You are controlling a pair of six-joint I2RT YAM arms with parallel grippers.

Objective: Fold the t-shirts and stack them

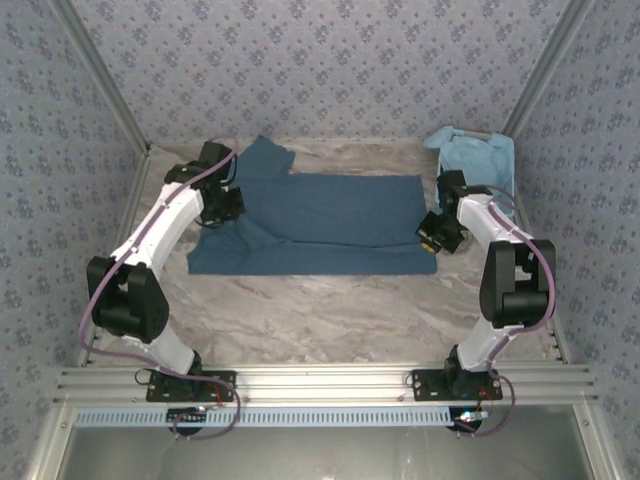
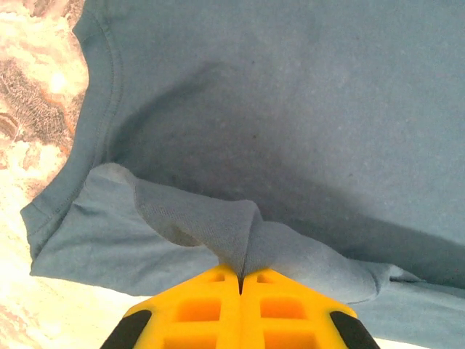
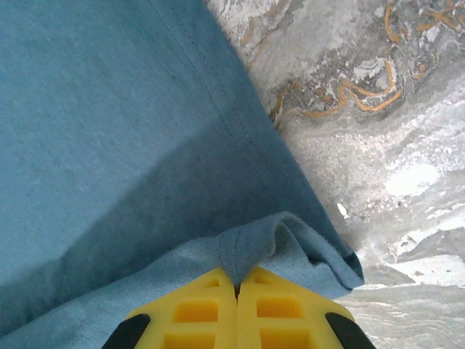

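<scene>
Pinching a raised fold of the dark teal-blue t-shirt (image 1: 320, 225) in the closed left hand (image 2: 240, 280), beside a stitched hem; pinching its corner hem in the closed right hand (image 3: 237, 285). Spread flat on the desk (image 1: 330, 310) between both hands. Soft, limp, light; probably sags and drags, so best taken at hems and corners. Counted: two shirts, the paler sky-blue t-shirt (image 1: 475, 160) bunched beyond the right hand.

The flat t-shirt (image 1: 320, 225) lies on the middle of the bench (image 1: 330, 320), with the left tool (image 1: 230, 207) at its left edge and the right tool (image 1: 432, 236) opposite. The other t-shirt (image 1: 475, 160) lies behind, far right.
</scene>
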